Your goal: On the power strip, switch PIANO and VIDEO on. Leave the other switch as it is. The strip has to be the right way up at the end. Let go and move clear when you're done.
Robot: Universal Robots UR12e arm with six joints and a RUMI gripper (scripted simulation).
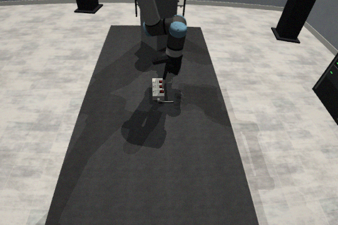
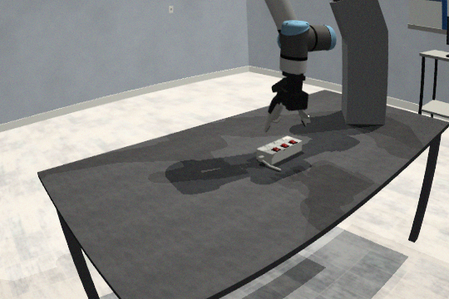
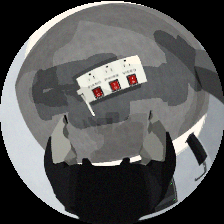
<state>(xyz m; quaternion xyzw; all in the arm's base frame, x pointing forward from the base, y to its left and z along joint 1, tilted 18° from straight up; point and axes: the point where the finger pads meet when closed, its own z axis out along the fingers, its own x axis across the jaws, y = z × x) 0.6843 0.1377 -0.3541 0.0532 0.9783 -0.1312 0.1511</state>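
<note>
Progress check: the small white plastic power strip (image 2: 278,149) with three red rocker switches (image 3: 114,86) lies on the dark grey table (image 2: 208,214), switch face up — so the right-way-up condition looks met as things stand. In the wrist view I can see three red rockers in a row with small labels above them, but the lettering is too small to read. I cannot tell which rocker is PIANO, which is VIDEO, or which of the three are on. No rocker looks visibly lit or tilted differently from its neighbours at this resolution. My judgement: I cannot confirm from these views that either switch is on, so both presses may remain to be made.

Tool state: my black two-jaw tool (image 2: 287,120) is fully open — fingers splayed wide apart, nothing between them.

Position: the tool hangs above the table, clear of the strip and not touching it. In the exterior view it sits above and behind the strip, toward the arm's grey pedestal (image 2: 362,61). In the wrist view the strip lies ahead of the finger ends, centred between them. A short pale cable stub (image 2: 269,164) sticks out of the strip's end away from the pedestal.

Note: splayed fingers look poorly suited to pressing a single rocker without touching its neighbour.
</note>
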